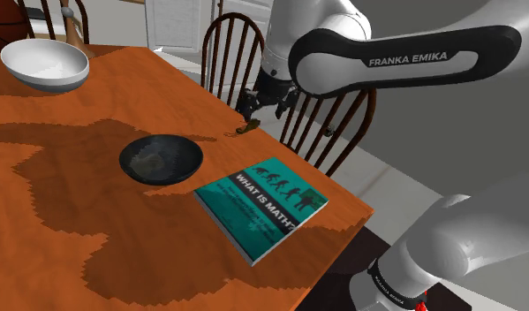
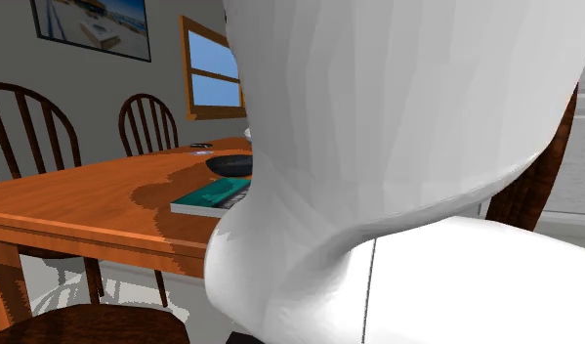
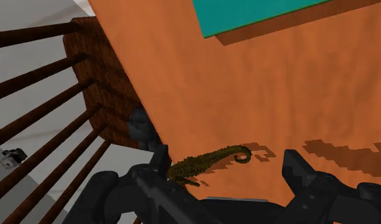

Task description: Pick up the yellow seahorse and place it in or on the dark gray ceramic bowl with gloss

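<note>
The seahorse (image 1: 245, 129) is a small olive-yellow curled figure lying on the wooden table near its far edge, beside a chair back. My black gripper (image 1: 259, 109) hangs just above it. In the wrist view the seahorse (image 3: 211, 159) lies flat between the open gripper (image 3: 228, 160) fingers, its body end close to one finger (image 3: 158, 167) and its curled tail pointing toward the other finger (image 3: 302, 170), which stands well apart. The dark glossy bowl (image 1: 161, 159) sits mid-table, to the shoulder view's left of the seahorse, and shows as a low dark bowl (image 2: 229, 164) in the second exterior view.
A teal book (image 1: 260, 208) lies between the dark bowl and the table's near corner. A white bowl (image 1: 44, 64) stands at the far left. Spindle-back chairs (image 1: 232, 53) line the table edge by the gripper. My arm's white body (image 2: 397, 147) blocks much of the second exterior view.
</note>
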Robot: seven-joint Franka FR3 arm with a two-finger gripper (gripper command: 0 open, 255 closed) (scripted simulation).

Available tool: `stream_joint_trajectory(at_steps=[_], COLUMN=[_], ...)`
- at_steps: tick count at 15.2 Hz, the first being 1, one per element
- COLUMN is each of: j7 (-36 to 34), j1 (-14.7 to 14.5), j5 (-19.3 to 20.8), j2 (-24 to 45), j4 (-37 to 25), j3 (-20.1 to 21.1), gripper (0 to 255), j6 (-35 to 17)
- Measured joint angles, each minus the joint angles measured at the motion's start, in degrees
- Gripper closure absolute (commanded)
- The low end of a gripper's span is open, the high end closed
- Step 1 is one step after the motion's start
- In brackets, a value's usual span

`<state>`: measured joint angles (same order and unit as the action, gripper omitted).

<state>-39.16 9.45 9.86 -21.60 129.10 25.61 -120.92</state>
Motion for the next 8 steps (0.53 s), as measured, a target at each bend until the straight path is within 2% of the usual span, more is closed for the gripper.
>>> stream_joint_trajectory(at_steps=[3, 8], j7=[-8.75, -12.09], j1=[2.63, 3.96], j5=[5.85, 8.98], j2=[4.43, 7.45], j4=[-3.02, -3.41], j3=[4.19, 5.38], gripper=[0, 0], j6=[-2.51, -5.06])
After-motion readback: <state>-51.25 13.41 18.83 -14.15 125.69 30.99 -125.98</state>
